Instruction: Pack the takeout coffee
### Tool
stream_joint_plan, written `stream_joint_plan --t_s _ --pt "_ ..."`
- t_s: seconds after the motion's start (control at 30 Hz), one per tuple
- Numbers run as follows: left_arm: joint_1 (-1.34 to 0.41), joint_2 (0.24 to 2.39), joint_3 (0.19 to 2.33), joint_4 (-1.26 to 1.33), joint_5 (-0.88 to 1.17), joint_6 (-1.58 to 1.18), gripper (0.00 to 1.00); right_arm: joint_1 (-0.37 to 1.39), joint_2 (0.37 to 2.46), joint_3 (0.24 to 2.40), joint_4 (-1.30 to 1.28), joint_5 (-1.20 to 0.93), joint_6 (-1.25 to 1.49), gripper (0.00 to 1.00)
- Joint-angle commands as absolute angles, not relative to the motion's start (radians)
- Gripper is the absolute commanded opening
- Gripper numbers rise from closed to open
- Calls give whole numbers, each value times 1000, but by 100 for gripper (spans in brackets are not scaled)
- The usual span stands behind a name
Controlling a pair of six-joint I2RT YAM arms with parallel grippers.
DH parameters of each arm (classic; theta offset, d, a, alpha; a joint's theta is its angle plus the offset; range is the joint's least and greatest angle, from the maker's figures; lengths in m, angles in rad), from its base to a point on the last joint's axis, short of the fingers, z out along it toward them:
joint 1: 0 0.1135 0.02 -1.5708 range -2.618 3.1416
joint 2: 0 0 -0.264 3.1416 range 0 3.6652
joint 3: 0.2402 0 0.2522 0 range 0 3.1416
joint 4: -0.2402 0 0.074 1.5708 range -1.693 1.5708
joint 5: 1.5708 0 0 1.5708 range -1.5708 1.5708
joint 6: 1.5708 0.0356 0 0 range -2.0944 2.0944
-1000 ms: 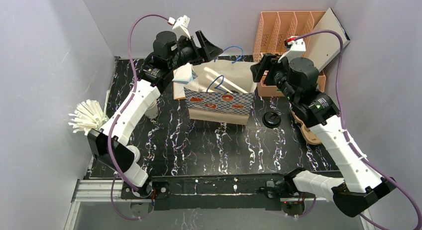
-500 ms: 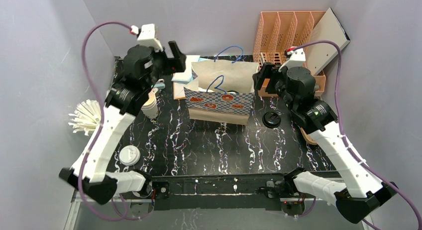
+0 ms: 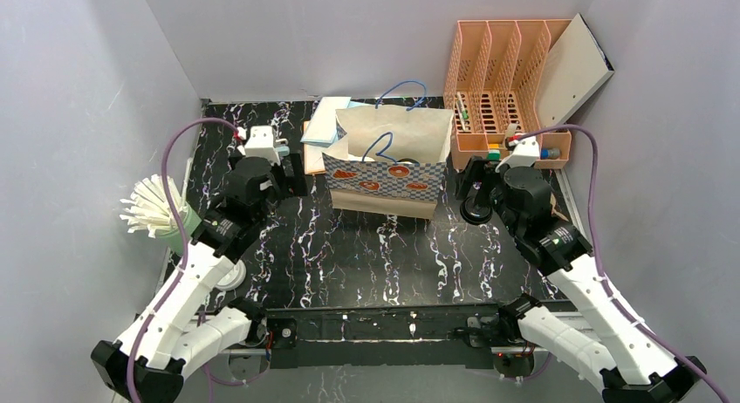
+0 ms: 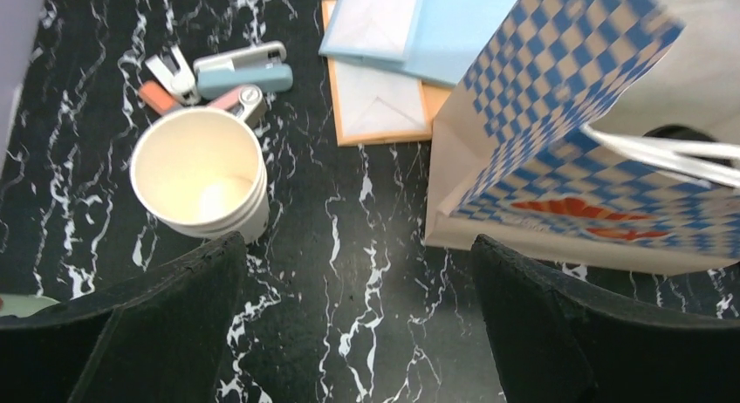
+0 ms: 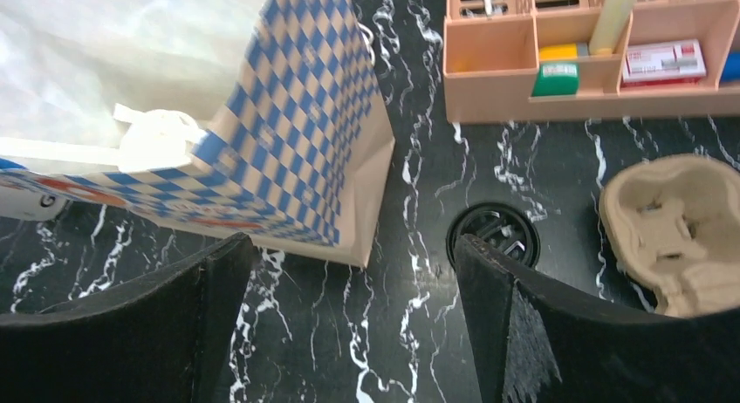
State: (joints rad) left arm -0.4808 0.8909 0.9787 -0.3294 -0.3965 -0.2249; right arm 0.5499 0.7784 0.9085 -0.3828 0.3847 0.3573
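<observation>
The dark green coffee cup does not show plainly in any view. In the left wrist view a dark rounded shape [image 4: 674, 134] sits inside the open blue-checked paper bag [image 3: 388, 163]; I cannot tell what it is. My left gripper [image 3: 292, 172] is open and empty, high over the table just left of the bag [image 4: 558, 150]. In its own view the left gripper [image 4: 358, 333] frames bare table. My right gripper [image 3: 467, 181] is open and empty just right of the bag [image 5: 288, 150]. The right gripper [image 5: 353, 324] is also over bare table.
Stacked cream paper cups [image 4: 199, 172] stand left of the bag, with staplers [image 4: 236, 67] and paper pads [image 4: 384, 89] behind. A black lid [image 5: 495, 233] and a cardboard cup carrier [image 5: 681, 228] lie to the right. A peach organizer [image 3: 506, 80] stands at the back right, and a straw holder [image 3: 153, 207] at the far left.
Both arms have drawn back from the bag's top and come down toward the near side. The left gripper moved from above the bag to above the table left of it.
</observation>
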Motion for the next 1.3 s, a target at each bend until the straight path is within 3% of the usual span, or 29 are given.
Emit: stream_joint_plan --t_s 0.0,0.2,0.47,0.7,0.93,1.13,1.27 --pt "-480 854 901 -276 -384 -287 98 547 739 858 -323 444 412 94" --pt "-479 863 788 -288 -354 -339 98 547 725 775 -318 504 411 96" --pt "-436 883 672 -174 -374 -445 98 547 674 583 -84 434 268 91" --pt "-389 991 555 19 -372 -525 98 489 817 540 73 432 305 92" --pt "-333 1031 473 182 -496 -440 98 211 934 507 191 236 290 92" --pt "-287 1043 450 238 -575 -367 98 189 1053 504 252 284 250 92" --pt "-288 1047 334 462 -624 -276 98 187 1100 431 403 297 117 90"
